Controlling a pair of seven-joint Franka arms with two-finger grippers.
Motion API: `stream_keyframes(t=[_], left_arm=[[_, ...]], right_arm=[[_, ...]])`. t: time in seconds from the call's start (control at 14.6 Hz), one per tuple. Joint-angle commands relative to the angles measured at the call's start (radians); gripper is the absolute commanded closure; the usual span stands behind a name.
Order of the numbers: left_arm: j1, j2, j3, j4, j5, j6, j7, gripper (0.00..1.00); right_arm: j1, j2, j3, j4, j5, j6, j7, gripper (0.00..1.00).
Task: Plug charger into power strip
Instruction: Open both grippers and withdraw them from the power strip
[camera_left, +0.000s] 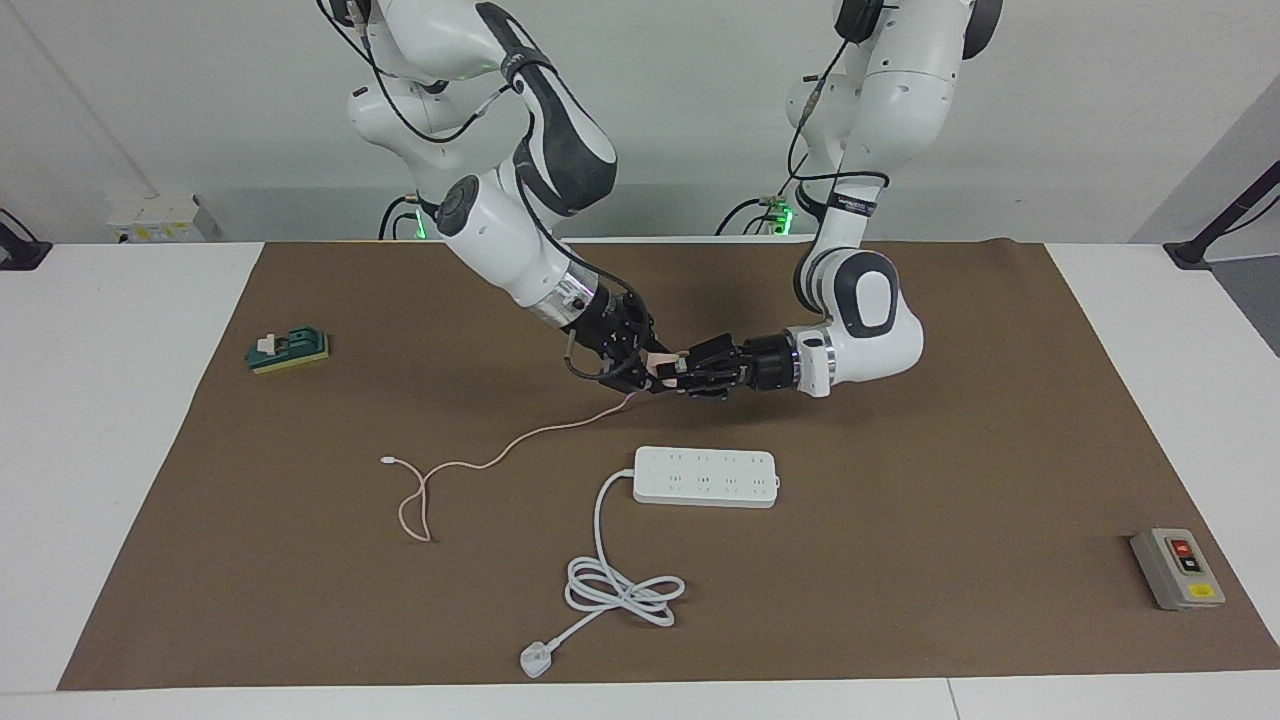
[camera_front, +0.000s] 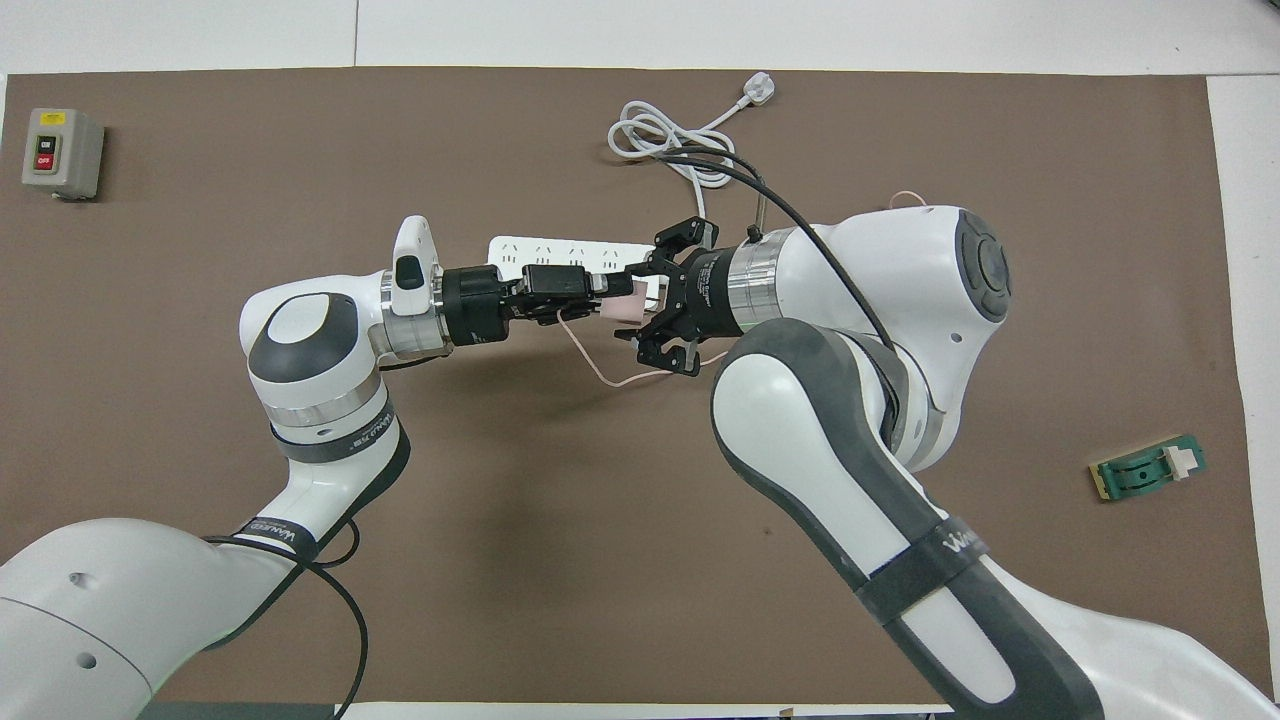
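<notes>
In the facing view we see the two arms meet in the air above the brown mat (camera_left: 900, 560) that covers the white surface (camera_left: 110, 450). The left claw (camera_left: 682, 372) is clenched on the charger (camera_left: 664, 368), a small pale-pink cube held over the mat. The right claw (camera_left: 650, 375) sits against the same cube from the other end; its fingers are opening and have let go. A thin pink cable (camera_left: 480, 463) hangs from the cube and trails in loose curves across the mat toward the right arm's end. The power strip (camera_left: 706, 476), a long smooth white bar with two rows of sockets, lies flat on the mat, farther from the robots than the claws. Its thick white cord (camera_left: 620, 585) coils and ends in a white plug (camera_left: 536, 660). A green-and-yellow block (camera_left: 289, 350) lies at the right arm's end, a grey box (camera_left: 1177, 568) with red and black buttons at the left arm's end.

In the overhead view the charger (camera_front: 627, 306) shows as a pink square between the left claw (camera_front: 603, 290) and the right claw (camera_front: 640, 312), overlapping the power strip (camera_front: 520, 246). The grey box (camera_front: 62, 152) reads "OFF" on its red button.
</notes>
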Motion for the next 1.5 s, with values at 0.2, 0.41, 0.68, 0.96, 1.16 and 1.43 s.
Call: stream_keyframes(t=[0.2, 0.41, 0.68, 0.96, 1.16, 1.43], left_arm=[[0.022, -0.025, 0.010, -0.032, -0.009, -0.031, 0.008, 1.00], [0.094, -0.018, 0.013, 0.015, 0.087, -0.028, 0.002, 1.00], [0.151, -0.056, 0.024, 0.075, 0.303, 0.013, -0.111, 1.00], [0.160, -0.161, 0.045, 0.138, 0.804, 0.158, -0.344, 1.00], [0.185, -0.200, 0.143, 0.180, 1.166, 0.082, -0.392, 1.00], [0.191, -0.229, 0.194, 0.197, 1.449, 0.015, -0.470, 1.00]], right_arm=[[-0.004, -0.010, 0.004, -0.013, -0.036, 0.016, 0.019, 0.00], [-0.023, -0.010, 0.003, -0.013, -0.059, 0.010, 0.011, 0.00], [-0.098, -0.052, 0.001, -0.019, -0.107, -0.020, -0.062, 0.00], [-0.211, -0.095, 0.000, -0.027, -0.175, -0.068, -0.104, 0.00], [-0.309, -0.104, 0.000, -0.027, -0.217, -0.114, -0.103, 0.00], [-0.432, -0.107, 0.000, -0.025, -0.219, -0.163, -0.104, 0.00]])
